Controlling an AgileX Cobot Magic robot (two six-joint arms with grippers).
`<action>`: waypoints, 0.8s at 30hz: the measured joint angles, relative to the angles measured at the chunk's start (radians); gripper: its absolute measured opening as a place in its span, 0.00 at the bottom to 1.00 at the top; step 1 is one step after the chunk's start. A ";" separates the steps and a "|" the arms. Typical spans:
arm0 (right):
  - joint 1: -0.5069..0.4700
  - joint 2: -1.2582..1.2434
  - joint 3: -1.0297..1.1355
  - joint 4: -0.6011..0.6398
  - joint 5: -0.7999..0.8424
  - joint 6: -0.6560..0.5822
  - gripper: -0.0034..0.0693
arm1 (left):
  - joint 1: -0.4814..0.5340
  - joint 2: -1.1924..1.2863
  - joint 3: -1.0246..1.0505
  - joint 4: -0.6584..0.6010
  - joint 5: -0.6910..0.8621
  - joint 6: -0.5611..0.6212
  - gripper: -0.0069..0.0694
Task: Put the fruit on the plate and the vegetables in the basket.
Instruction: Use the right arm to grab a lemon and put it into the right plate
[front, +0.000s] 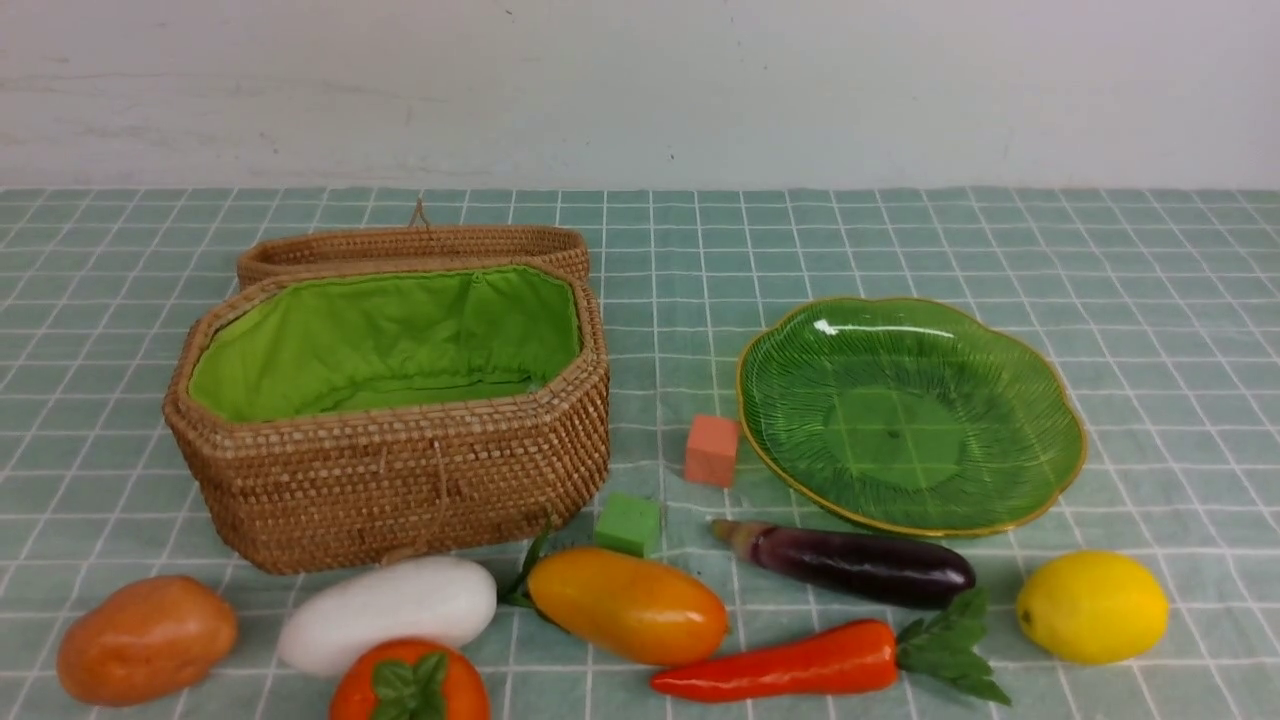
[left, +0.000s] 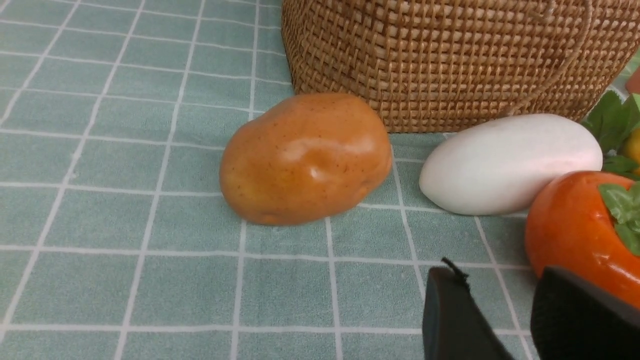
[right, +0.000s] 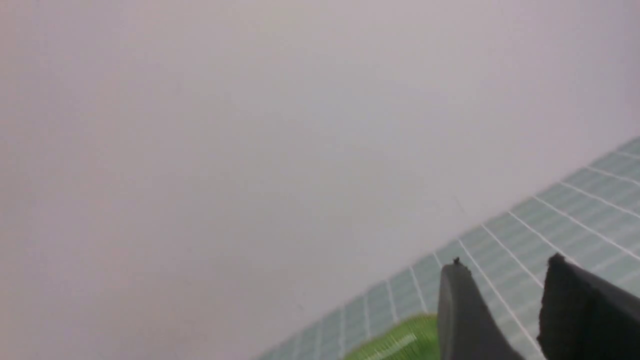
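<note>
Left gripper (left: 500, 280) empty, jaws apart, low beside persimmon (left: 575, 235), staged for a pick I guess; right gripper (right: 505, 270) same, facing wall (right: 250, 125). Fruit (front: 1092, 606), vegetables (front: 850, 565) all on counter (front: 1150, 250); basket (front: 390, 480) open, plate (front: 910, 415) bare.

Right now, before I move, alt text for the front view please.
An open green-lined wicker basket and an empty green glass plate sit on a checked cloth. In front lie a potato, white radish, persimmon, mango, red pepper, eggplant and lemon, plus an orange cube and a green cube.
</note>
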 joint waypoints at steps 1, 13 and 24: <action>0.001 0.001 -0.032 -0.003 0.003 0.019 0.38 | 0.000 0.000 0.000 0.000 0.000 0.000 0.40; 0.001 0.493 -0.799 -0.211 0.656 0.008 0.38 | 0.000 0.000 0.000 0.000 0.000 0.000 0.40; 0.001 0.891 -0.791 -0.007 0.856 -0.138 0.38 | 0.000 0.000 0.000 0.000 0.000 0.000 0.40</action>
